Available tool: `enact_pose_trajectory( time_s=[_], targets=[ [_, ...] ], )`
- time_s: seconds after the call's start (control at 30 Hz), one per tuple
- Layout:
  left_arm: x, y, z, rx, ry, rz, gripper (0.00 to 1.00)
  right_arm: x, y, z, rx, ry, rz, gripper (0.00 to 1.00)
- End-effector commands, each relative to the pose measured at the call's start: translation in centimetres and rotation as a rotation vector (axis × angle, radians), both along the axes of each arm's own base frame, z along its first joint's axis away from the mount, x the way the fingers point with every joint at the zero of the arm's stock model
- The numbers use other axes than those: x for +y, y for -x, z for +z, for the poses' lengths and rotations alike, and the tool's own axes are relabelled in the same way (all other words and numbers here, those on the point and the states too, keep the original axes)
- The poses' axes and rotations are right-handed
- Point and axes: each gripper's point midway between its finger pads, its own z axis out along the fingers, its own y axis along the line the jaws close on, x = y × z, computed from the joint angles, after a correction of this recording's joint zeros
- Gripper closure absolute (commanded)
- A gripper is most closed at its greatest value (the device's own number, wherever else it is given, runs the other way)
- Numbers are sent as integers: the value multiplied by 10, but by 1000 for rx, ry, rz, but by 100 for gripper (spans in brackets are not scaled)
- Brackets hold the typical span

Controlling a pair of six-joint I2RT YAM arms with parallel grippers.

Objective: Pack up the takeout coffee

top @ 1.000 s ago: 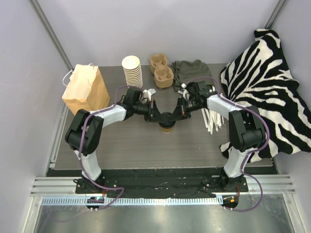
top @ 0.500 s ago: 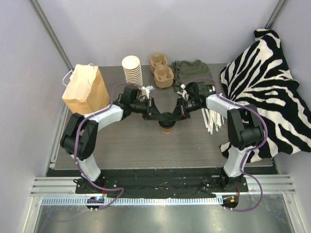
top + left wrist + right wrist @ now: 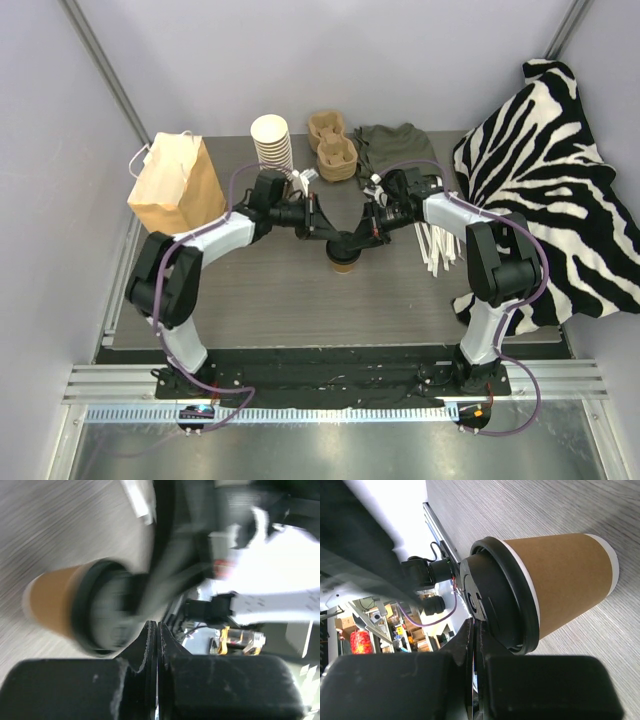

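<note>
Nearest me, the left arm and the right arm rise from the near edge of the worktop. Their elbows are high and out to the sides, and the forearms angle inward so the wrists nearly meet over the middle. The left tool has its fingers pressed flat together with nothing between them. Its tips sit just beside the rim of the black lid, but that view is blurred and I cannot say whether they touch it. The right tool is likewise closed tight and empty, with its tips right at the lid's top face; I cannot tell whether they make contact. Below the two tools the takeout coffee stands upright at about the middle of the worktop, lid on, gripped by neither tool. White sticks lie on the worktop under the right forearm. Farther back on the left a brown paper bag stands upright. Along the far edge are a stack of cups, pulp cup carriers and a green cloth. A zebra-striped cloth drapes over the far right.
</note>
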Motion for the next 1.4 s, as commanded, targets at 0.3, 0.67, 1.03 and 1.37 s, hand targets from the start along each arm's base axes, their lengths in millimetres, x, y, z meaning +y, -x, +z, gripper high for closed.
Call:
enact_pose_trajectory(
  time_s=[0.3,0.67,1.03,1.37],
  targets=[
    [19,-7,-45,142,-87,105,97,-22,-5,-53,-15,219,-31,99],
    [30,17,39,-186,-143,53,76,-2,-9,2,-101,64,38,99],
    [-6,15,20,-68,-37,-5,78,8,-4,60,-171,-54,60,98],
    [-16,-1,-36,111,-66,22,86,5,2,65,-162,-63,45,99]
  ],
)
